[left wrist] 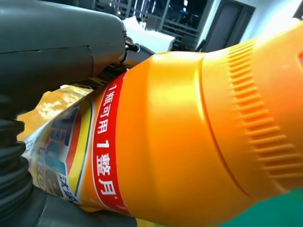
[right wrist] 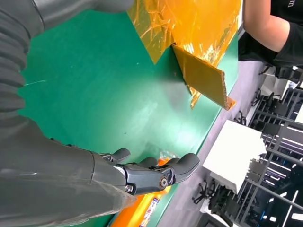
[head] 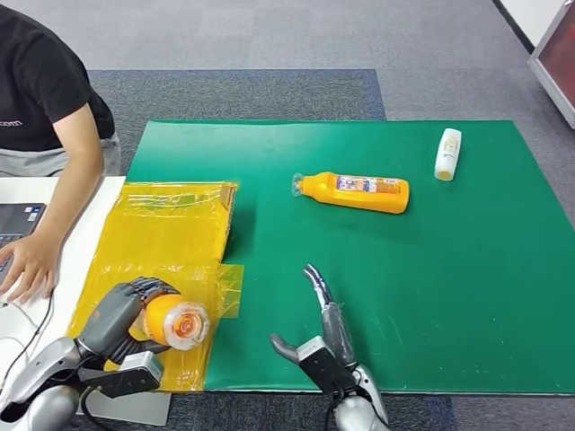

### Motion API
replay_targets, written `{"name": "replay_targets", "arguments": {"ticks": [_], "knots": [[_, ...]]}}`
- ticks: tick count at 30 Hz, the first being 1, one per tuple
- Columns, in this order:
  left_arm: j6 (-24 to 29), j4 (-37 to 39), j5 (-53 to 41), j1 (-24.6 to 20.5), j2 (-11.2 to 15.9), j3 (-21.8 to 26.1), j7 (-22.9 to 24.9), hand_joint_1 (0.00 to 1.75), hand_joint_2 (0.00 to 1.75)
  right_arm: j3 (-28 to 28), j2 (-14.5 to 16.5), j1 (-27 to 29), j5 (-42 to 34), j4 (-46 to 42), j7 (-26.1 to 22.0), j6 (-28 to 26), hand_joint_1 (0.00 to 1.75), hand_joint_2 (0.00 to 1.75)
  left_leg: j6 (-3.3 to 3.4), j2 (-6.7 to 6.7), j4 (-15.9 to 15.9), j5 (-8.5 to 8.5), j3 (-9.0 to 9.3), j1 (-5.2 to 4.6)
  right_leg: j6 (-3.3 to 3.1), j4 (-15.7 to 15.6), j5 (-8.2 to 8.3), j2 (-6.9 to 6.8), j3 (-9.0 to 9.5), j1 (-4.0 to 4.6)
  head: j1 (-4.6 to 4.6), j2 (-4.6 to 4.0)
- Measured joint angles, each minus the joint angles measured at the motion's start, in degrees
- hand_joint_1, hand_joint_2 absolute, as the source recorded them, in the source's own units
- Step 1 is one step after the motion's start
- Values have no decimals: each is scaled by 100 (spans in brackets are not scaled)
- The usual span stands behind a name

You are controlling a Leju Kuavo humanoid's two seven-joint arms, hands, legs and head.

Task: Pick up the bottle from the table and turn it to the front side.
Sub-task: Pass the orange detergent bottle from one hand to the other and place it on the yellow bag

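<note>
My left hand (head: pixel 122 319) grips an orange bottle (head: pixel 175 323) above the yellow film at the table's near left, its cap end pointing toward me. Close up in the left wrist view, that bottle (left wrist: pixel 171 142) shows a ribbed orange cap and a red band of the label. A second orange bottle (head: pixel 356 191) lies on its side on the green mat (head: pixel 440 296), far of centre, and its edge (right wrist: pixel 143 213) peeks past my fingers (right wrist: pixel 157 172). My right hand (head: pixel 325 337) hovers open over the mat's near edge, holding nothing.
A flattened cardboard box wrapped in yellow film (head: pixel 166 238) covers the table's left part. A small white bottle (head: pixel 446 153) lies at the far right. A person in a black shirt (head: pixel 40 76) sits at the left with a hand (head: pixel 27 265) on a laptop (head: pixel 14 222).
</note>
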Motion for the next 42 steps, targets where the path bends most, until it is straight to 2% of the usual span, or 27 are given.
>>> {"name": "replay_targets", "arguments": {"ticks": [6, 12, 28, 42], "knots": [[-22, 82, -85, -121, -16, -43, 1, 175, 175, -7, 42, -8, 35, 2, -20, 90, 0, 175, 0, 0, 0, 0, 0, 0, 0, 0, 0, 0, -1, 0, -1, 0], [-31, 355, -53, -472, -154, -150, -12, 175, 175, 1, 53, -34, 66, 5, -41, 158, 0, 175, -1, 0, 0, 1, 0, 0, 1, 0, 2, 0, -1, 0, 0, 0], [-218, 1643, 430, -1413, -533, -343, -16, 175, 175, 116, 68, -179, 22, 155, -61, 229, 0, 175, -1, -2, 0, 6, 0, 0, 4, 0, 6, -1, 1, 0, -1, 0], [-350, 2238, 447, -1744, -675, -437, -157, 175, 175, 206, 80, -285, -47, 374, 1, 244, 0, 175, -3, -2, 0, 24, 2, 0, -1, 0, 25, 0, 2, 0, 0, 0]]}}
